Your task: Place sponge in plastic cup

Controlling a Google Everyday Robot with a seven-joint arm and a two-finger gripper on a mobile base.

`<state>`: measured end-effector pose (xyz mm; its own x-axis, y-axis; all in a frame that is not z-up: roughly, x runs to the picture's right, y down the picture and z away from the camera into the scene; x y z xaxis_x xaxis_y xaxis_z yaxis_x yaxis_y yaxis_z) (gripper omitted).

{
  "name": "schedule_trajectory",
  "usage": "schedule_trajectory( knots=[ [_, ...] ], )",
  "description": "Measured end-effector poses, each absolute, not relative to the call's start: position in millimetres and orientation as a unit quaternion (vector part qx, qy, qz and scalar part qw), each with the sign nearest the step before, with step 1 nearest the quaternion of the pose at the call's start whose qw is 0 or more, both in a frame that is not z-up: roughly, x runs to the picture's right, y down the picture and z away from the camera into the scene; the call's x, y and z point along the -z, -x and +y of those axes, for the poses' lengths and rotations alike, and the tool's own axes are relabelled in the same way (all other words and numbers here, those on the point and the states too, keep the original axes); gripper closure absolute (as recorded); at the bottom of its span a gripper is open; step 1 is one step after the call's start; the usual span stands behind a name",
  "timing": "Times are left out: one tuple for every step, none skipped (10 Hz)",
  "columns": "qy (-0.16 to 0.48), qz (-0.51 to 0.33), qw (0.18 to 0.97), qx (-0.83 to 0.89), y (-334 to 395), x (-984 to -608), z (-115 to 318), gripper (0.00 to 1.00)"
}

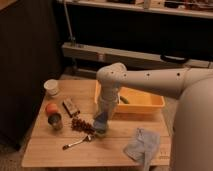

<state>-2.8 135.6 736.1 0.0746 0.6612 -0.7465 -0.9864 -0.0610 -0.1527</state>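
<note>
The placing step is in hand: the arm reaches straight down at the front of the desk (50, 150), its end effector (100, 124) pressed together on the blue-grey sponge (100, 121), which hangs right over the plastic cup (99, 132). That cup stands just beside the spoon (76, 142) and is mostly hidden by the sponge. Next, I judge, the sponge must be pushed down into the cup before letting go, since it looks longer than the cup is wide.

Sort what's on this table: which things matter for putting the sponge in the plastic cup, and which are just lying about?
Job: sponge, held upright in the shut gripper; plastic cup beneath it, hidden.

Lying about: white cup, metal cup, spoon, cloth, yellow bin.
</note>
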Motion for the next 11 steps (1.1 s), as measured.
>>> schedule_trajectory(
  knots=[
    [0.351,0.232,0.642,-0.641,0.3,-737.3,136.7,1.00],
    [0.352,0.232,0.642,-0.640,-1.1,-739.5,139.2,1.00],
    [0.354,0.233,0.642,-0.639,-0.9,-741.0,141.2,1.00],
    [0.357,0.235,0.641,-0.638,-0.1,-743.7,144.6,1.00],
    [0.360,0.237,0.640,-0.636,0.2,-747.2,149.1,1.00],
    [0.362,0.239,0.638,-0.636,-0.2,-749.3,152.5,1.00],
    [0.364,0.242,0.636,-0.635,-0.9,-751.4,156.5,0.99],
    [0.366,0.243,0.634,-0.636,-1.9,-752.3,159.5,0.92],
    [0.368,0.244,0.633,-0.635,-1.8,-752.4,161.8,0.83],
    [0.369,0.246,0.634,-0.633,-1.7,-752.0,164.0,0.74],
    [0.368,0.249,0.637,-0.630,-1.5,-751.4,166.4,0.64]
  ],
)
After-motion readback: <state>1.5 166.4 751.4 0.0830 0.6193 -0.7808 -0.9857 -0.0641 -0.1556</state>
